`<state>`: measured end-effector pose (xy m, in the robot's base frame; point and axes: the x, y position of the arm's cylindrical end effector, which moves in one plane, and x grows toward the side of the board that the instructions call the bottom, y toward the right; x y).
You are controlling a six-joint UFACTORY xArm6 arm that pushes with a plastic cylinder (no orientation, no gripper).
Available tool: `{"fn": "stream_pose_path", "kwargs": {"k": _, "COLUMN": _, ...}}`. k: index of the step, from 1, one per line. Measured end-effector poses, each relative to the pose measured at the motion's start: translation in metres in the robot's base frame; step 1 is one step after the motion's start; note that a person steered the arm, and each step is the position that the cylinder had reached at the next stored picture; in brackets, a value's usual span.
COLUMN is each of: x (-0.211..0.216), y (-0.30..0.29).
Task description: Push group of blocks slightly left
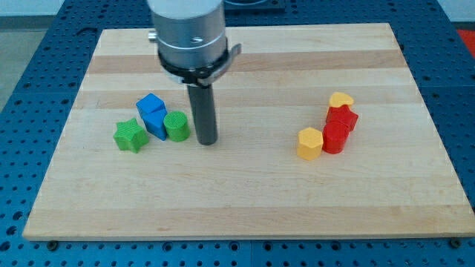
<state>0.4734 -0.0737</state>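
A group of blocks sits at the view's left: a green star block (130,136), a blue cube, a blue triangular block (153,115), and a green cylinder (177,127) touching the triangular one. My tip (207,141) stands just right of the green cylinder, with a small gap between them. A second group sits at the view's right: a yellow hexagonal block (309,143), a red cylinder (335,137), a red block (344,119) behind it, and a yellow heart-shaped block (341,99) at the far end.
The wooden board (245,200) lies on a blue perforated table (30,89). The arm's grey body (190,33) hangs over the board's top left part.
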Motion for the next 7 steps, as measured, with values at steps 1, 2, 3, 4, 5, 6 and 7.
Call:
{"fn": "stream_pose_path", "kwargs": {"k": 1, "x": -0.004, "y": -0.033}}
{"fn": "stream_pose_path", "kwargs": {"k": 2, "x": -0.004, "y": -0.060}}
{"fn": "stream_pose_path", "kwargs": {"k": 3, "x": -0.005, "y": -0.069}}
{"fn": "stream_pose_path", "kwargs": {"k": 4, "x": -0.003, "y": -0.028}}
{"fn": "stream_pose_path", "kwargs": {"k": 5, "x": 0.013, "y": 0.014}}
{"fn": "stream_pose_path", "kwargs": {"k": 6, "x": 0.001, "y": 0.028}}
{"fn": "stream_pose_path", "kwargs": {"k": 7, "x": -0.023, "y": 0.010}}
